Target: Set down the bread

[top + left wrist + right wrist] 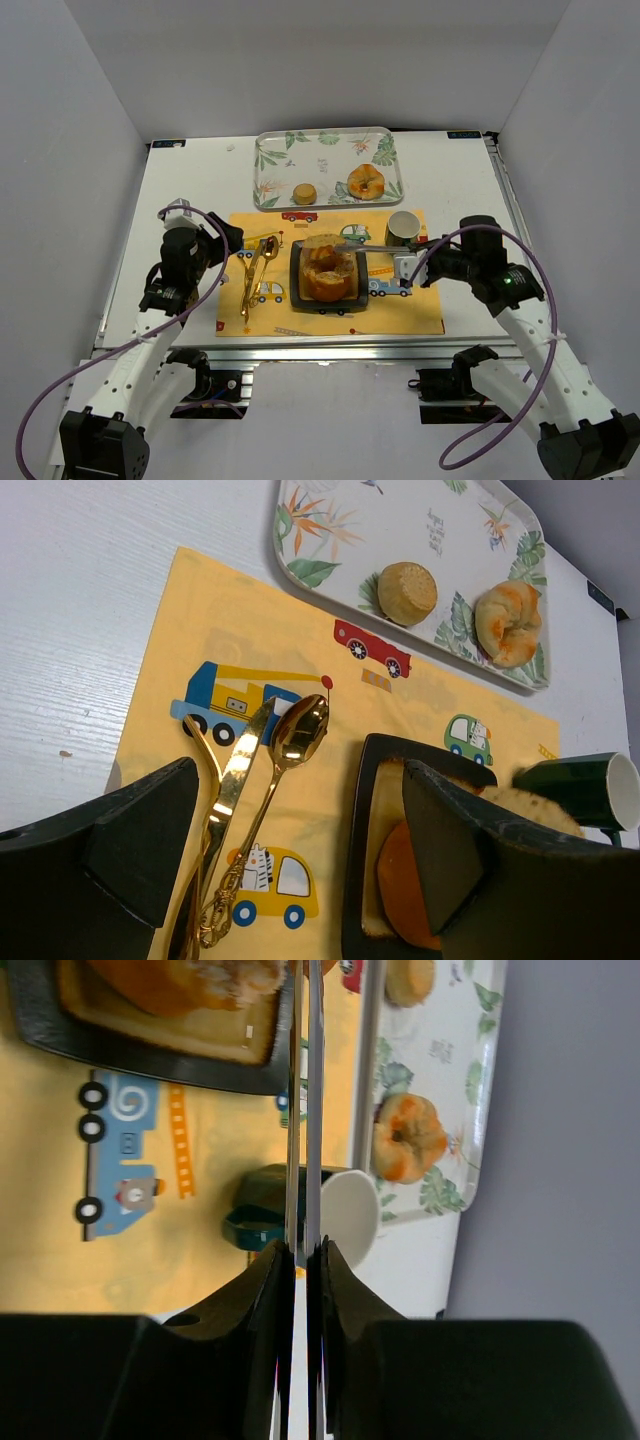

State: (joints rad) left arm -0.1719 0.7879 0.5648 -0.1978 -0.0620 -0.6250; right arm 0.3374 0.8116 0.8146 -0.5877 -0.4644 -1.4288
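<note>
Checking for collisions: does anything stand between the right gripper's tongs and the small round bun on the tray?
Nothing but the floral tray's rim between silver tongs and small round bun; the dark green mug stands aside.

left arm: elbow bent, wrist at 9 o'clock in the top view, aimed toward 3 | left gripper [300, 810]: jaws spread wide | right arm: elbow bent, wrist at 3 o'clock, aimed toward 9 | right gripper [303, 1252]: pinched on a thin metal tool [314, 1080], possibly tongs
</note>
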